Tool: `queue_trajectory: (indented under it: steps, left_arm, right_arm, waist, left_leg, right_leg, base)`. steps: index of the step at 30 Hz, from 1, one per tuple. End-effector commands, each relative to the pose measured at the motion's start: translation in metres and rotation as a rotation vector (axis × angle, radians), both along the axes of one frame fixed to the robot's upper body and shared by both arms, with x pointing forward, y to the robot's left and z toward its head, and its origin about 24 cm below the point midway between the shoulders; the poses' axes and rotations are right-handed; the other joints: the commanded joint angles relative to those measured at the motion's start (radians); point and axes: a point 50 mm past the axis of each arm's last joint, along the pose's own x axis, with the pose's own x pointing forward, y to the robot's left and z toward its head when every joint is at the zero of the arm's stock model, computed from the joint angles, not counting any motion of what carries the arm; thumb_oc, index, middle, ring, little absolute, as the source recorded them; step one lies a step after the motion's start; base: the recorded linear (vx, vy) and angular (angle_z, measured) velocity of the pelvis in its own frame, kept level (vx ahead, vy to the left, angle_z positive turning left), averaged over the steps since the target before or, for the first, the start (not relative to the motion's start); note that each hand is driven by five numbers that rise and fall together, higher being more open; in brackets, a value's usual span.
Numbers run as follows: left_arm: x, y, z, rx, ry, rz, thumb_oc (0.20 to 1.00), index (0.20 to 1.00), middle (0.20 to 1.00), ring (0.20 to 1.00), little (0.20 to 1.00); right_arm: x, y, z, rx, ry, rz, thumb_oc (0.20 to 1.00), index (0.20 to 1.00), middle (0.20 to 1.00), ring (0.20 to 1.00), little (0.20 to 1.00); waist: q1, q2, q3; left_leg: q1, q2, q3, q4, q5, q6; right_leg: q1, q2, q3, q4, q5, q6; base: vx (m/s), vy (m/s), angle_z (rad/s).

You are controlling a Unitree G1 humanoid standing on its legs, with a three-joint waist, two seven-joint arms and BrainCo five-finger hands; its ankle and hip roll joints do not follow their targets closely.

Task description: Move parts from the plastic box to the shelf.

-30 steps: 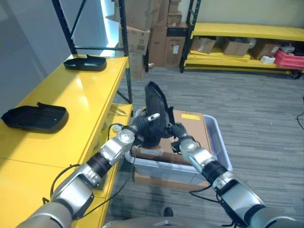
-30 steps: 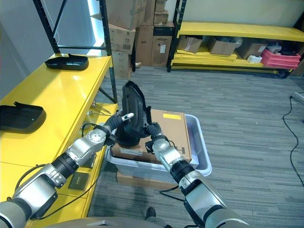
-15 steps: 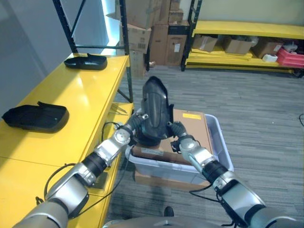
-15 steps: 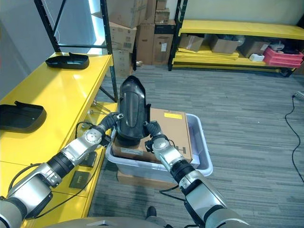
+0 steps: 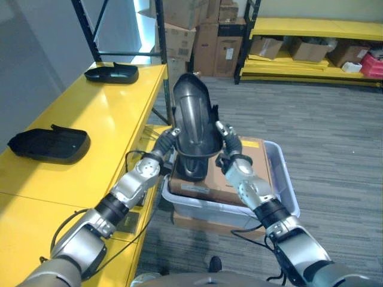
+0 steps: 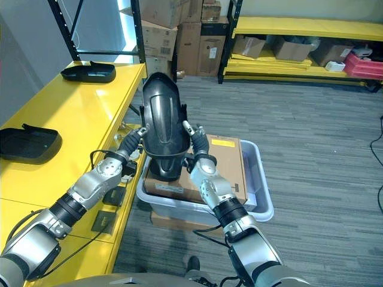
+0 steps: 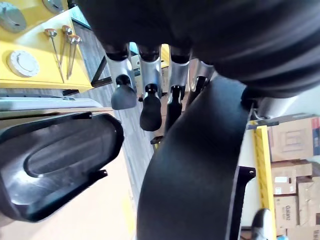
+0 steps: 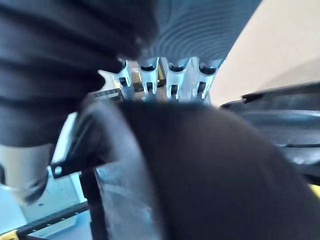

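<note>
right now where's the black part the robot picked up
In the eye views the black part is held upright between the left hand and right hand, above the cardboard box in the plastic box.

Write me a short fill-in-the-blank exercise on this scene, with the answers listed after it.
1. The large curved black plastic part is held up between ____ robot hands, the left hand and the right hand.
2. Below it, the clear plastic box holds a flat ____ carton.
3. Two more black parts lie on the ____ shelf surface.

Answers: two; cardboard; yellow
</note>
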Motion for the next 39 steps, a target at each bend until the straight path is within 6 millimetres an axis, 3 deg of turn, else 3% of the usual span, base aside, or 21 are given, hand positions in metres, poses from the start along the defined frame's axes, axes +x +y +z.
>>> queue_trajectory:
  steps: [1,5,9,15,17,18,21,25,28,33,39]
  left_arm:
    - [0.009,-0.019,0.055,-0.146,-0.248,-0.041,0.200,0.200,0.200,0.200,0.200]
    - [0.010,-0.010,0.051,-0.163,-0.253,0.022,0.200,0.200,0.200,0.200,0.200]
    - [0.008,-0.004,0.055,-0.184,-0.302,0.076,0.200,0.200,0.200,0.200,0.200]
    - [0.000,0.018,0.063,-0.201,-0.404,0.166,0.200,0.200,0.200,0.200,0.200]
    - [-0.006,0.036,0.069,-0.207,-0.467,0.216,0.200,0.200,0.200,0.200,0.200]
    - [-0.011,0.052,0.073,-0.206,-0.504,0.255,0.200,0.200,0.200,0.200,0.200]
    - [-0.024,0.087,0.081,-0.188,-0.577,0.319,0.200,0.200,0.200,0.200,0.200]
    - [-0.044,0.124,0.089,-0.132,-0.643,0.398,0.200,0.200,0.200,0.200,0.200]
    - [-0.058,0.139,0.092,-0.125,-0.657,0.390,0.200,0.200,0.200,0.200,0.200]
    - [-0.071,0.143,0.086,-0.107,-0.650,0.347,0.200,0.200,0.200,0.200,0.200]
    - [-0.088,0.162,0.073,-0.047,-0.600,0.424,0.200,0.200,0.200,0.200,0.200]
  right_arm:
    - [0.004,-0.018,0.031,0.032,-0.167,-0.072,1.000,1.000,1.000,1.000,1.000]
    - [-0.005,-0.035,0.047,-0.023,-0.250,-0.078,1.000,1.000,1.000,1.000,1.000]
    - [-0.019,-0.043,0.033,-0.076,-0.201,0.015,1.000,1.000,1.000,1.000,1.000]
    - [-0.049,-0.039,-0.022,-0.131,0.013,0.281,1.000,1.000,1.000,1.000,1.000]
    - [-0.069,-0.031,-0.050,-0.134,0.129,0.422,1.000,1.000,1.000,1.000,1.000]
    - [-0.085,-0.025,-0.071,-0.148,0.228,0.532,1.000,1.000,1.000,1.000,1.000]
    - [-0.117,-0.020,-0.112,-0.159,0.395,0.719,1.000,1.000,1.000,1.000,1.000]
    - [-0.149,-0.021,-0.147,-0.257,0.554,0.853,1.000,1.000,1.000,1.000,1.000]
    - [-0.167,-0.024,-0.166,-0.255,0.655,0.828,1.000,1.000,1.000,1.000,1.000]
    - [-0.201,-0.033,-0.190,-0.228,0.809,0.738,1.000,1.000,1.000,1.000,1.000]
    - [-0.207,-0.053,-0.218,-0.292,0.992,0.562,1.000,1.000,1.000,1.000,1.000]
  waist:
    - [0.009,0.011,-0.045]
    - [-0.018,0.004,-0.048]
    - [-0.042,-0.002,-0.051]
    - [-0.057,-0.008,-0.052]
    - [-0.051,-0.010,-0.051]
    - [-0.042,-0.012,-0.049]
    - [-0.001,-0.017,-0.042]
    - [0.072,-0.022,-0.035]
    - [0.122,-0.023,-0.031]
    - [0.133,-0.023,-0.031]
    - [0.202,-0.019,-0.039]
  left_leg:
    - [-0.034,0.036,-0.043,0.006,-0.014,-0.031]
    - [-0.032,0.035,-0.031,0.004,-0.015,-0.027]
    - [-0.037,0.035,-0.022,0.001,-0.015,-0.022]
    - [-0.052,0.041,-0.024,-0.004,-0.005,-0.024]
    - [-0.062,0.047,-0.031,-0.008,0.006,-0.029]
    - [-0.071,0.051,-0.042,-0.009,0.015,-0.035]
    - [-0.097,0.058,-0.073,-0.009,0.036,-0.051]
    - [-0.137,0.062,-0.102,-0.009,0.060,-0.073]
    - [-0.163,0.046,-0.055,0.005,0.054,-0.072]
    - [-0.162,0.019,0.126,-0.003,0.029,-0.061]
    - [-0.154,-0.037,0.033,-0.005,0.012,-0.016]
  right_leg:
    - [0.067,-0.032,-0.030,0.014,-0.106,0.093]
    - [0.061,-0.027,-0.019,0.015,-0.108,0.095]
    - [0.048,-0.020,-0.004,0.023,-0.114,0.095]
    - [0.031,-0.001,-0.002,0.046,-0.134,0.087]
    - [0.028,0.009,-0.012,0.052,-0.141,0.080]
    - [0.028,0.015,-0.023,0.052,-0.145,0.074]
    - [0.035,0.026,-0.054,0.039,-0.145,0.063]
    - [0.045,0.032,-0.111,0.014,-0.142,0.056]
    - [0.056,0.022,-0.208,0.006,-0.144,0.059]
    - [0.074,-0.001,-0.351,0.017,-0.139,0.089]
    - [0.067,-0.025,-0.334,0.096,-0.174,0.086]
  base:
    - [0.00,0.000,0.00]
    - [-0.01,-0.004,-0.02]
    - [-0.02,-0.032,-0.07]
    - [-0.04,-0.081,-0.03]
    - [-0.05,-0.131,0.10]
    - [-0.06,-0.156,0.22]
    - [-0.05,-0.134,0.31]
    - [-0.03,-0.087,0.49]
    - [-0.05,-0.042,0.68]
    - [0.03,0.066,1.74]
    - [0.12,0.162,0.91]
